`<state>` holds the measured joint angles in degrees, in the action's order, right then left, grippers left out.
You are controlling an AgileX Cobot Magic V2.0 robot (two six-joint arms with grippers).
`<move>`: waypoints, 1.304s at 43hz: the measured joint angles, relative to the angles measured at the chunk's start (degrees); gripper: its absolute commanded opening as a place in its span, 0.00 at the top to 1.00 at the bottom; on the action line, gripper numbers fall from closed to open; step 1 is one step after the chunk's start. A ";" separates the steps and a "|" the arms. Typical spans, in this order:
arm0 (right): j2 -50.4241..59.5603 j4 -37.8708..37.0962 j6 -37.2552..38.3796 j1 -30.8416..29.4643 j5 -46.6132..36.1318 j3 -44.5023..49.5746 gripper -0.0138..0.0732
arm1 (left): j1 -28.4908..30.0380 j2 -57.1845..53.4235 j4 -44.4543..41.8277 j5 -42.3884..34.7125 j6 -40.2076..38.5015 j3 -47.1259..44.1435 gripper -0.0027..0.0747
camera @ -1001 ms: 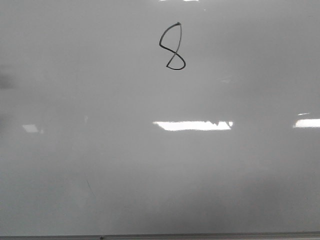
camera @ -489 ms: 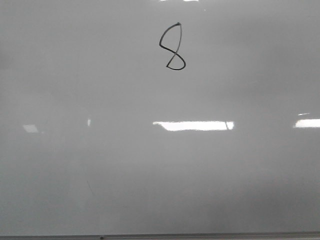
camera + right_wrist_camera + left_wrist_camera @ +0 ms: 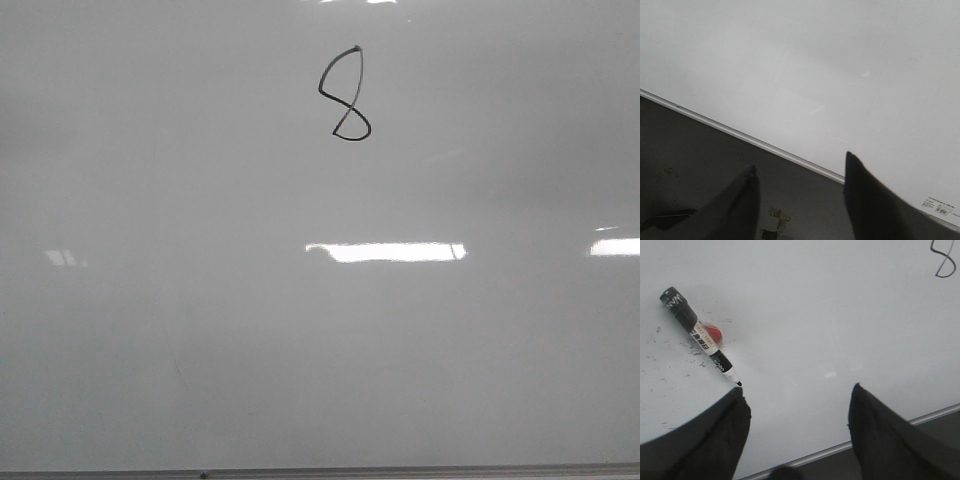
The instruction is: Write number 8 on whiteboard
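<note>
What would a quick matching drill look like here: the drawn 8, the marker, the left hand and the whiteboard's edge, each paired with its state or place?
Things:
1. number 8
2. marker
3. left hand
4. whiteboard bottom edge

States:
A. open, holding nothing
B. lying uncapped on the board
C. thin grey strip
D. finished black figure high on the board

Pairs: 1-D, 2-B, 3-A, 4-C

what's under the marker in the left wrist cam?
The marker lies flat on the whiteboard, uncapped, tip toward the open left claw. A red blob shows beside its barrel, partly hidden under it; what it is cannot be told. Black specks dot the board nearby.
</note>
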<state>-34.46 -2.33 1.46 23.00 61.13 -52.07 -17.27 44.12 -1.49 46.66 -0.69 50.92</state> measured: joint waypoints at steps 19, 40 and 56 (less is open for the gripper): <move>0.34 0.00 0.14 0.00 -0.87 0.00 0.92 | -0.27 -2.80 0.00 -0.49 0.00 -2.22 0.97; 0.34 0.00 0.14 0.00 -0.96 0.00 0.92 | -0.27 -2.80 0.00 -2.08 0.00 -2.22 0.99; 0.34 0.00 0.14 0.00 -0.96 0.00 0.92 | -0.27 -3.41 0.00 -2.12 0.00 -2.22 0.99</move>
<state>-34.13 -2.33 1.59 23.00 60.17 -52.07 -17.54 40.71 -1.49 44.55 -0.69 48.70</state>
